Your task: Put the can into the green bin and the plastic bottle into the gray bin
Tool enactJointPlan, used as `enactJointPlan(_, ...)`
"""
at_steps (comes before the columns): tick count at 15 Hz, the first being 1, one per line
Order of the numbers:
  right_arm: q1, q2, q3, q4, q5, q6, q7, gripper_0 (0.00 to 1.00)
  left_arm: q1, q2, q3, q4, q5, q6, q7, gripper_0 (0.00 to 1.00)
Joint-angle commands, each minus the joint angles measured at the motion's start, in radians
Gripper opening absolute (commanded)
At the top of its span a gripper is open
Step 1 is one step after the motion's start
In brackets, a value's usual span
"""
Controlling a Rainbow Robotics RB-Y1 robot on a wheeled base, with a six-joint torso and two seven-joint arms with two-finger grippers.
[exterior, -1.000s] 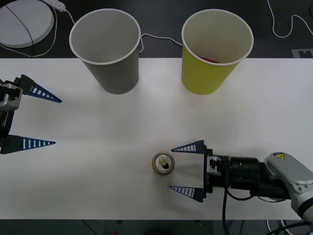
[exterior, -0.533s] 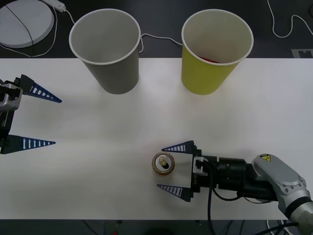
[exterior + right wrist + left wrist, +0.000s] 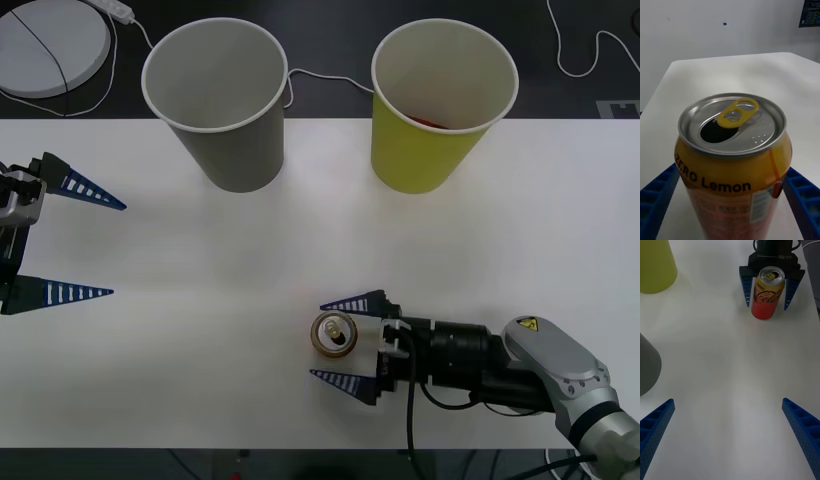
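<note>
Red-orange can (image 3: pixel 334 334) upright on white table, gold top opened, pull tab raised, gray bin (image 3: pixel 218 102) and green bin (image 3: pixel 440 103) upright side by side at far edge, well apart from can

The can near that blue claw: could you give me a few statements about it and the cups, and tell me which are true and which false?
1. The can stands upright on the white table. True.
2. The right claw is shut tight on the can. False: its fingers are open, one on each side of the can.
3. The can's top is already opened. True: the right wrist view shows a dark hole under the pull tab.
4. The can sits inside the green bin. False: it stands on the table, well apart from that cup.
5. The gray bin lies tipped over. False: it stands upright beside the green one.
6. The left claw is open, away from the can. True.
</note>
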Motion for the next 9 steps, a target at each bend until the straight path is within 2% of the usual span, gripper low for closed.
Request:
enactJointPlan(1,-0.001,0.003,0.000,0.001,0.000,0.007,-0.004,0.00,0.000,0.000,0.000,0.000,0.000,0.000,0.000,1.00)
enactJointPlan(9,-0.012,0.001,0.001,-0.001,-0.004,-0.005,-0.030,0.00,0.000,0.000,0.000,0.000,0.000,0.000,0.000,1.00)
